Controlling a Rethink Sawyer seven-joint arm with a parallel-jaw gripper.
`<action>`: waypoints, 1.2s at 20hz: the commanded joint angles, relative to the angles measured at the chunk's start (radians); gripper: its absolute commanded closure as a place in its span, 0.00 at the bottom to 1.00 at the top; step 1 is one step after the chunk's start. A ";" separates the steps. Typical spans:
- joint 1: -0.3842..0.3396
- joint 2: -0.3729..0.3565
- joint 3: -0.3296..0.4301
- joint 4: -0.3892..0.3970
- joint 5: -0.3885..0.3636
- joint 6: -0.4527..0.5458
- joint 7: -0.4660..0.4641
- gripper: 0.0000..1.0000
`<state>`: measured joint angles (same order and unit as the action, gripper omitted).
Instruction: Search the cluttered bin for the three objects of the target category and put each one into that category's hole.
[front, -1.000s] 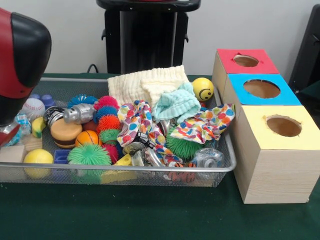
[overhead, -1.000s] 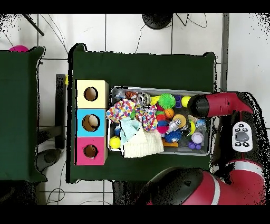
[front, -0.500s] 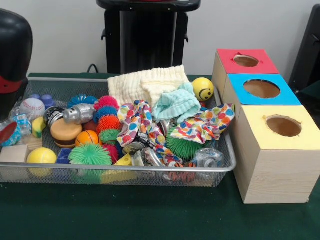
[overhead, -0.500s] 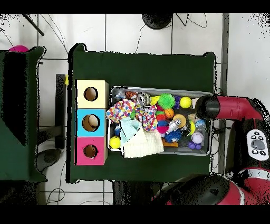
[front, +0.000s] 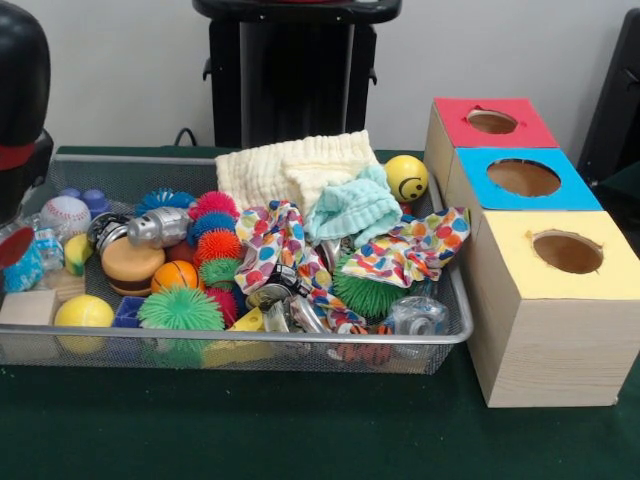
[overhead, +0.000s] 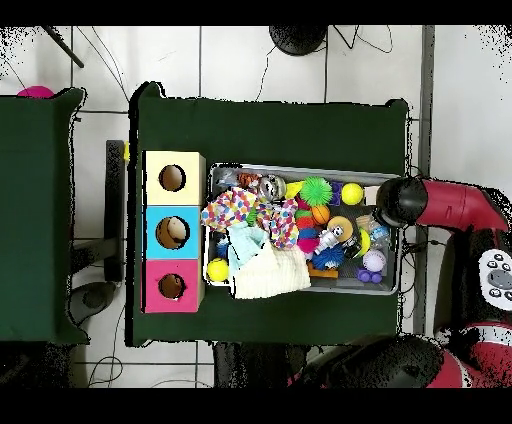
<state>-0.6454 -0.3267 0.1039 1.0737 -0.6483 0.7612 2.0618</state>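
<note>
A wire mesh bin (front: 300, 345) (overhead: 392, 290) holds a heap of toys and cloths. A cream towel (front: 290, 165) (overhead: 270, 275), a mint cloth (front: 350, 208) and polka-dot cloths (front: 405, 248) (overhead: 235, 208) lie toward the boxes. Spiky balls (front: 178, 308), a smiley ball (front: 405, 177), a burger toy (front: 130, 265), a baseball (front: 65, 213) and a yellow ball (front: 83, 312) (overhead: 351, 193) are among them. Red (front: 492, 122), blue (front: 523, 178) and yellow (front: 566, 252) boxes each have a hole on top. The arm's black and red end (front: 20, 120) (overhead: 400, 201) hangs over the bin's end farthest from the boxes; the gripper under it is hidden.
Green cloth (front: 300, 430) covers the table around the bin. The three boxes (overhead: 172, 232) stand in a row tight against one end of the bin. A second green table (overhead: 40, 210) stands beyond the boxes in the overhead view.
The arm has drawn back from over the bin's end toward the outside, leftward in the front view. The yellow ball at the bin's front corner has shifted slightly.
</note>
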 joint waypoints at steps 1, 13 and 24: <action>0.104 -0.015 0.041 0.132 0.033 0.179 -0.129 0.00; 0.266 -0.149 -0.121 0.169 -0.006 0.227 -0.083 0.00; 0.292 -0.186 -0.135 0.155 -0.001 0.266 -0.098 0.00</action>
<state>-0.3178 -0.5123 -0.0459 1.1415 -0.6739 0.9634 2.0618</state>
